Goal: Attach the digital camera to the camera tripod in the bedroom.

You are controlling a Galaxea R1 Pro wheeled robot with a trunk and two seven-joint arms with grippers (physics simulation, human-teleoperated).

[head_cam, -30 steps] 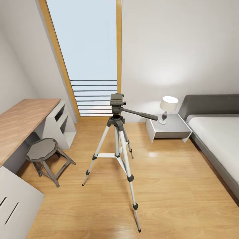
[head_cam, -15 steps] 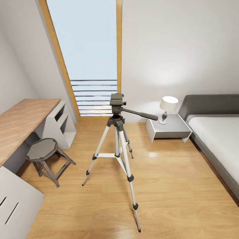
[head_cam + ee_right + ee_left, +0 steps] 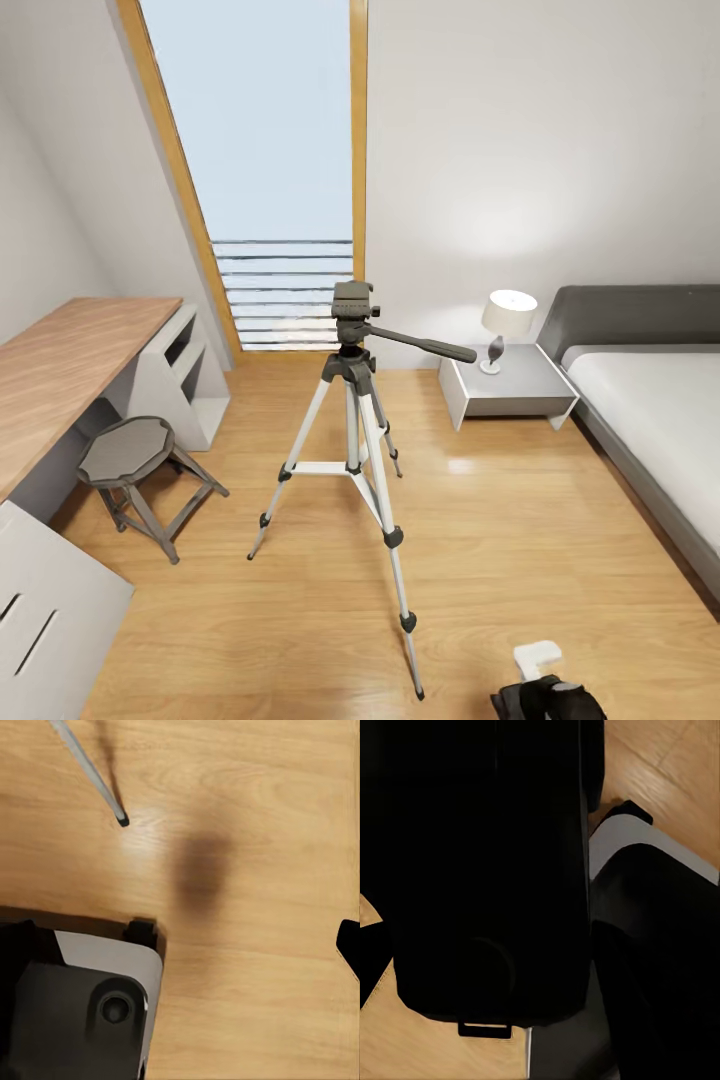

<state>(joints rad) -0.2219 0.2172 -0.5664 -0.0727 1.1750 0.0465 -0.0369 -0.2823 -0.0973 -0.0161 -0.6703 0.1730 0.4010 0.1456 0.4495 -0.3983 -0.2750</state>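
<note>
The camera tripod point(image 3: 352, 400) stands mid-floor on silver legs, its black head point(image 3: 353, 305) bare on top and the pan handle point(image 3: 425, 346) pointing right. One of its leg feet point(image 3: 120, 817) rests on the wood floor. A black boxy body with a small strap lug, the digital camera point(image 3: 487, 870), sits right against the left wrist lens, and my left gripper looks shut on it, its fingers lost in the dark. The end of my right arm point(image 3: 545, 695) shows low at the right, short of the tripod. One right fingertip point(image 3: 349, 945) shows at the edge with nothing held.
A low grey stool point(image 3: 125, 455) stands left of the tripod beside the wooden desk point(image 3: 60, 365). A nightstand point(image 3: 505, 390) with a lamp point(image 3: 508, 320) and the bed point(image 3: 660, 420) lie to the right. The tall window point(image 3: 265, 170) is behind. My grey base point(image 3: 105, 967) is below.
The end of my right arm has come up into the head view at the lower right. The tripod and the room have not moved.
</note>
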